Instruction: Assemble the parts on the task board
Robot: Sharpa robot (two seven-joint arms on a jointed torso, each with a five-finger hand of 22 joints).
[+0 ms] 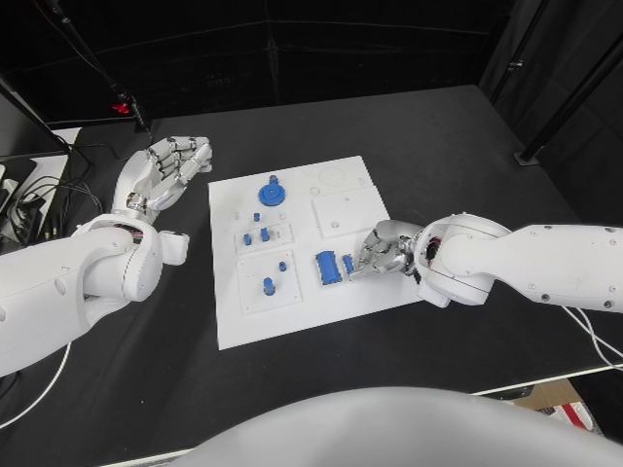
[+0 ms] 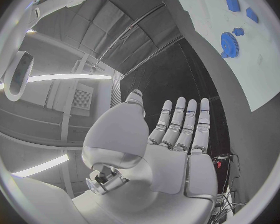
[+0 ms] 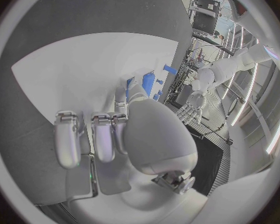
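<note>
The task board (image 1: 301,311) lies in the middle of the black desk (image 1: 438,126); it carries several blue parts, and I judge the assembly to be somewhere in the middle, not finished. A blue gear (image 1: 271,193) sits near the far edge of the board; a few small blue pieces (image 1: 256,235) stand in the plate below it; two more small pieces (image 1: 274,276) stand in the nearer plate on the left side; a larger blue block (image 1: 327,266) lies in the nearer part of the board, just beside the right hand. Some pale recesses on the far right part of the board look without blue parts, so I think work is left there; whether each standing part is fully seated, I cannot tell.

The right hand (image 1: 381,251) is over the board, next to the blue block; its fingers are curled downward and close together; in the right wrist view the fingers (image 3: 95,139) point down at the white surface, with blue parts behind them. Whether it pinches a small piece or only touches the board, I cannot tell.

The left hand (image 1: 167,167) is off the board, above the desk beside its left edge; it is released, the fingers (image 2: 185,122) stretched out straight and a little apart; it holds nothing.
</note>
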